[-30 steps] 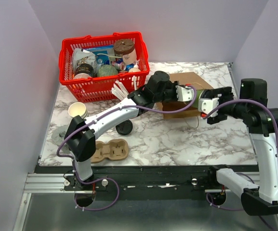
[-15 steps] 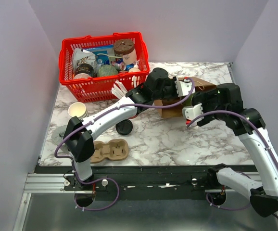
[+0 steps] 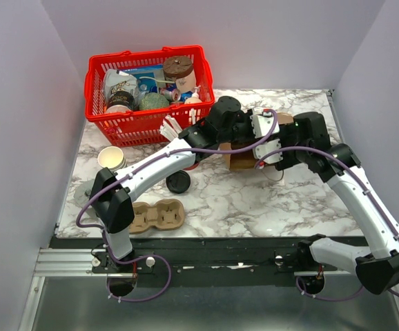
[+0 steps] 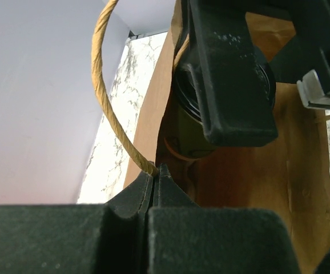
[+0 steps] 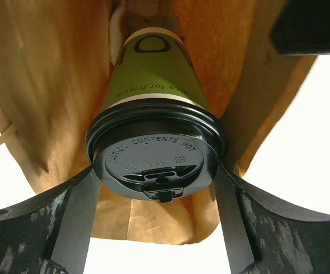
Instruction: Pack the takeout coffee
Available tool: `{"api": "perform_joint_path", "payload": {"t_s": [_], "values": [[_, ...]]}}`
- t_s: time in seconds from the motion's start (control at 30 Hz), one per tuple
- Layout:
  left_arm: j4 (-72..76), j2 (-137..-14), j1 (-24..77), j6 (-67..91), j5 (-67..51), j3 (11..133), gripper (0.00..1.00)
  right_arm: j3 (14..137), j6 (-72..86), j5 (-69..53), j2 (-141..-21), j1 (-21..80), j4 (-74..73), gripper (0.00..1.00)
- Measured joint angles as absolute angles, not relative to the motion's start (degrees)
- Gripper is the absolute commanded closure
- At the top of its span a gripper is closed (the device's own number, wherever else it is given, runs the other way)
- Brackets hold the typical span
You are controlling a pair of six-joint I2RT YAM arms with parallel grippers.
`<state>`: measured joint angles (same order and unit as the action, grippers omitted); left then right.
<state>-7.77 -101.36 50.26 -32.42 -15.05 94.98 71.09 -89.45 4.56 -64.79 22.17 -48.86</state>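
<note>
The right arm [image 3: 355, 193] still hangs over the right side of the table [image 3: 255, 200]; it now reaches a little farther left toward the middle. The right pincer [image 5: 156, 171], a second ago beside the paper bag [image 3: 241, 162], is now at the bag's mouth. The takeout coffee [image 5: 153, 85] between its fingers now lies within the brown walls. From above, the cup no longer shows, and the arm covers more of the bag.
</note>
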Motion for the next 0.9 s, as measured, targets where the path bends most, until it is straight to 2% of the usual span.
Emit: {"api": "perform_joint_path", "payload": {"t_s": [0.43, 0.9], "values": [[-10.0, -101.3, 49.6, -29.7, -16.9, 96.7, 1.0, 65.5, -87.5, 5.0, -65.0, 22.2, -43.9, 0.99], [-12.0, -101.3, 49.5, -27.9, -17.6, 97.8, 1.0, 65.5, -84.0, 4.6, -72.0, 22.2, -40.2, 0.99]]}}
